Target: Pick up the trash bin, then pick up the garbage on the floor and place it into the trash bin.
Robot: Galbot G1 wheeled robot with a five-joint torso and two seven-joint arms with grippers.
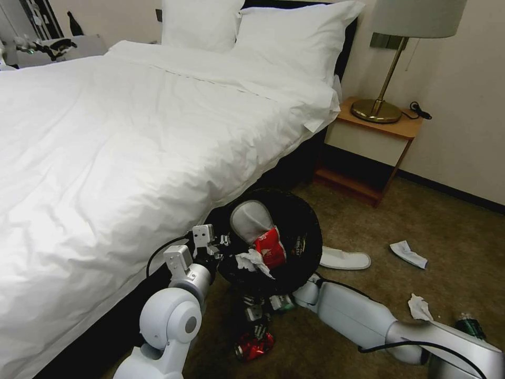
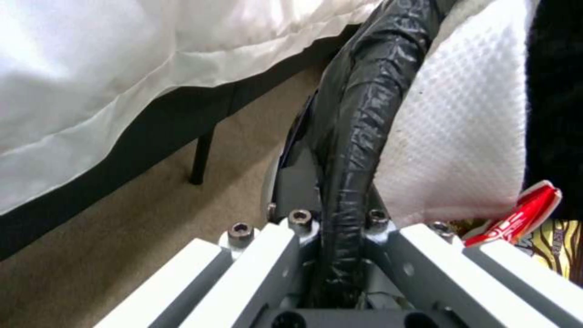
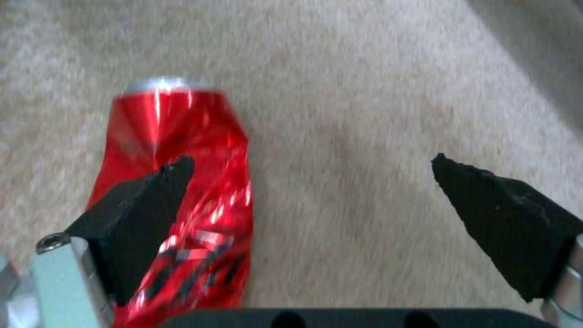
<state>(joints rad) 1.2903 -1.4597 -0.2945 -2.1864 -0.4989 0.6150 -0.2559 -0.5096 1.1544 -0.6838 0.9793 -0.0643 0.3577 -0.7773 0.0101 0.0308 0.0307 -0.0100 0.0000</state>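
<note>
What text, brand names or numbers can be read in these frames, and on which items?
None reads clearly.
Crushed red can: dark lettering, too blurred to read.
Red snack packet in the trash bin: white characters, not legible.
Yellow wrapper beside it: dark marks, unreadable.
Green bottle: label too small to read.

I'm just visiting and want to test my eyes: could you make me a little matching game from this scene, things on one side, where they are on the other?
Things:
1. crushed red can
2. trash bin
3. lamp
4. white slipper

Places:
A. on the bedside table
B. on the carpet under the open right gripper
C. rim clamped by the left gripper
D. on the carpet beside the bin

Pairs: 1-B, 2-C, 3-A, 4-D
</note>
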